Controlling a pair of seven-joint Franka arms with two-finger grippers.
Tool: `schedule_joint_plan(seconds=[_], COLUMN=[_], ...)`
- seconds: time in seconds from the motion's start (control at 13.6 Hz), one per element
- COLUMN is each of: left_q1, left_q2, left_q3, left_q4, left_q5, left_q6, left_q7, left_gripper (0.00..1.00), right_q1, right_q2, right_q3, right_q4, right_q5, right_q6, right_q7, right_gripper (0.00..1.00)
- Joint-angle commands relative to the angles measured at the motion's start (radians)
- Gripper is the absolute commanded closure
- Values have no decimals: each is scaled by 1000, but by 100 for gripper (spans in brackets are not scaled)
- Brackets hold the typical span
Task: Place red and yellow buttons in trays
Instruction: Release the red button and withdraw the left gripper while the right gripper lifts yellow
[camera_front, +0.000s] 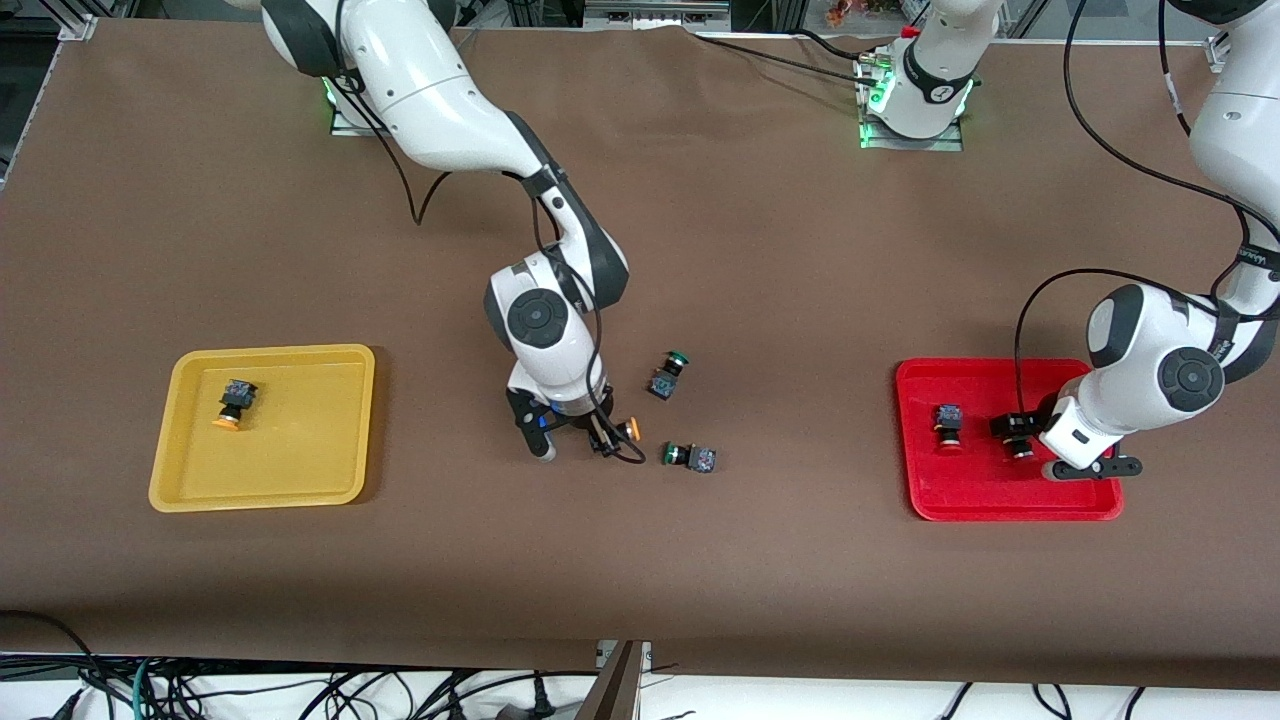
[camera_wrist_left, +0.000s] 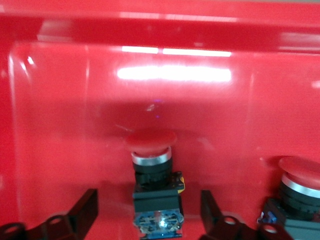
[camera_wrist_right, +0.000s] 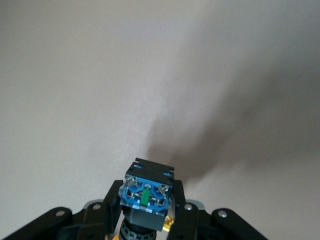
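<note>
The right hand (camera_front: 600, 437), closed on the yellow button (camera_front: 622, 431), should lift straight up before travelling toward the yellow tray (camera_front: 180, 440) at 9 o'clock, while the left hand (camera_front: 1035, 440), open in the red tray (camera_front: 1000, 505) with a red button (camera_wrist_left: 152, 175) free between its fingers, rises clear.

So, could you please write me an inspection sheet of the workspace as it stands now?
Surface: brown table cover.
Job's things: yellow tray holds one yellow button; red tray holds two red buttons; second yellow button is held in the right gripper mid-table.
Clutter: two green-capped buttons beside that yellow button.
Grippers: left gripper open astride a red button in the red tray; right gripper shut on the mid-table yellow button.
Cables: black leads run along both arms; a tangle hangs below the table's near edge.
Surroundings: metal framing along the base end.
</note>
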Motion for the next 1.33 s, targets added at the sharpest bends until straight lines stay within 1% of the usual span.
schedule_joint_plan(seconds=[0.0,0.22,0.29,0.37,0.44,0.52,0.66,0.74,0.81,0.96,1.03,1.11,1.25], left_q1=[-7,13,19,39,74,98,128,136,142,141,144,141,125], left_q2=[-121,-225,-265,-299,-344,-388,-443,-473,-514,-545,-545,-545,-539], left_q3=[-8,-69,-86,-92,-95,-121,-148,-169,-174,-180,-192,-197,-197], left_q4=[0,4,3,7,15,16,19,23,21,26,44,84,151], left_q5=[-20,-26,-66,-165,-263,-310,-333,-362,-394,-424,-424,-425,-439], left_q6=[-83,-166,-196,-226,-235,-240,-299,-321,-325,-347,-370,-417,-494], left_q7=[98,93,96,98,110,166,252,254,253,254,254,254,256], left_gripper=[0,0,0,0,0,0,0,0,0,0,0,0,0], right_q1=[-62,-139,-168,-196,-207,-208,-208,-208,-208,-214,-239,-272,-317], right_q2=[-117,-196,-214,-233,-260,-286,-319,-323,-326,-325,-323,-319,-305], right_q3=[8,8,8,1,-25,-67,-140,-176,-209,-278,-288,-288,-286], right_q4=[-64,-88,-93,-114,-158,-212,-284,-311,-331,-370,-380,-387,-413], right_q5=[15,18,18,17,17,17,17,17,17,18,20,20,21], right_q6=[-128,-286,-339,-379,-390,-389,-389,-387,-387,-374,-364,-351,-283], right_q7=[-204,-413,-491,-576,-672,-773,-956,-1039,-1120,-1293,-1361,-1415,-1521], right_gripper=[82,82,82,82,82,82,82,82,82,82,82,82,82])
